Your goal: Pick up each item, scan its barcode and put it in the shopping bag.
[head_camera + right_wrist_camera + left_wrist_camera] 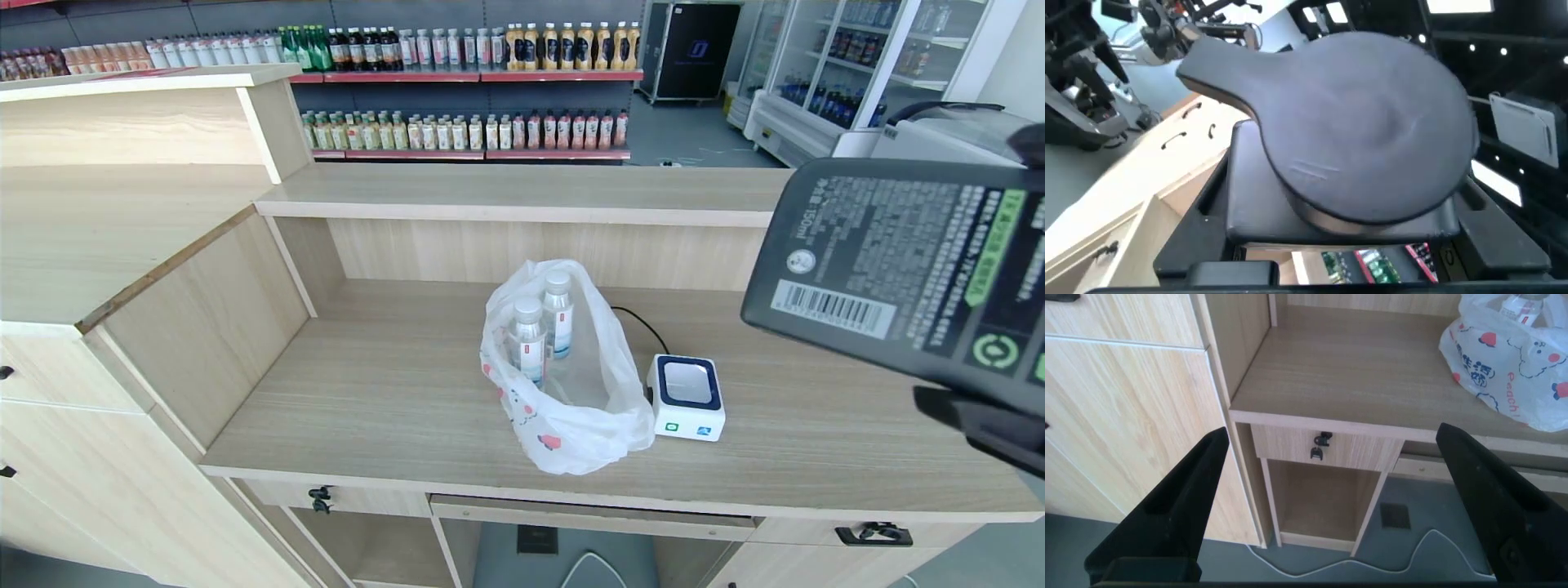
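On counter (392, 392), one scanner (688, 397), two bottles (529, 339) in bag (571, 437), right end effector (1008, 286) gripping container (890, 261), left end effector (1333, 434) wide

Shopping bag (571, 408): translucent white plastic w/ pink print, mouth open, standing just left of scanner (688, 397). 2 clear bottles (528, 339), white caps, upright inside the bag. Scanner: white box, dark-framed window facing up. Black item (906, 269): flat-sided, barcode label showing, tilted, held aloft to right of scanner.
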You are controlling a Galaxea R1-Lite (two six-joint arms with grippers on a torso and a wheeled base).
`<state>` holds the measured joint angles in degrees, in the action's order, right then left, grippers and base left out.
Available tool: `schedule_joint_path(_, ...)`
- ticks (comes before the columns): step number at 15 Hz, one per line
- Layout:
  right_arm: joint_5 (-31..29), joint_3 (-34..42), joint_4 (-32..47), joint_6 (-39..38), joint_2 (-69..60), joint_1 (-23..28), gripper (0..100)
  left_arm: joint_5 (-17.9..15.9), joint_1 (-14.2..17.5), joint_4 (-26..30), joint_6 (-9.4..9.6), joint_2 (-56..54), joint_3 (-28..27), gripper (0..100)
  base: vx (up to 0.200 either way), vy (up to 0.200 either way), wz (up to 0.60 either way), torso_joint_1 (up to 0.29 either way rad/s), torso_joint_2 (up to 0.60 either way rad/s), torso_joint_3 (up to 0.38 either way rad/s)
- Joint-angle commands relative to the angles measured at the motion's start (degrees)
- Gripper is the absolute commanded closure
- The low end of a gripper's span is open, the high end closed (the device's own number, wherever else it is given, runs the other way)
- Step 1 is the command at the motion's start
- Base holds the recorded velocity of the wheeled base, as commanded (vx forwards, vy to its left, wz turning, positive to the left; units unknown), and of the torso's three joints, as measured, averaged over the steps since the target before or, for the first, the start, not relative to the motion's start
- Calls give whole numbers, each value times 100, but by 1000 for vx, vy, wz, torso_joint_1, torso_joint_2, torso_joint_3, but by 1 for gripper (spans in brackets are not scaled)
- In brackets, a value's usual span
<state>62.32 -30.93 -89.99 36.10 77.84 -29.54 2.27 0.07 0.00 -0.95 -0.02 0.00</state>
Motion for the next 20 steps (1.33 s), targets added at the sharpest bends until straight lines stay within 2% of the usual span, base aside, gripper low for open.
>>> schedule_joint_path(1, -18, 184, -1, 29, -181, -272, 100, 2, 1, 0, -2, 2, 0, 0, 0, 0, 0, 0, 0, 0)
schedule_joint_path(7, -167, 113, 764, 20, -445, -193, 100, 2, 1, 0, -2, 2, 0, 0, 0, 0, 0, 0, 0, 0)
schedule_joint_path(10, -185, -19, 773, 20, -32, -263, 100, 2, 1, 0, -2, 2, 0, 0, 0, 0, 0, 0, 0, 0)
schedule_joint_path(16, -211, -660, 649, 108, 988, -729, 100, 2, 1, 0, -2, 2, 0, 0, 0, 0, 0, 0, 0, 0)
schedule_joint_path(20, -211, -695, 544, 205, 1251, -940, 100, 2, 1, 0, -2, 2, 0, 0, 0, 0, 0, 0, 0, 0)
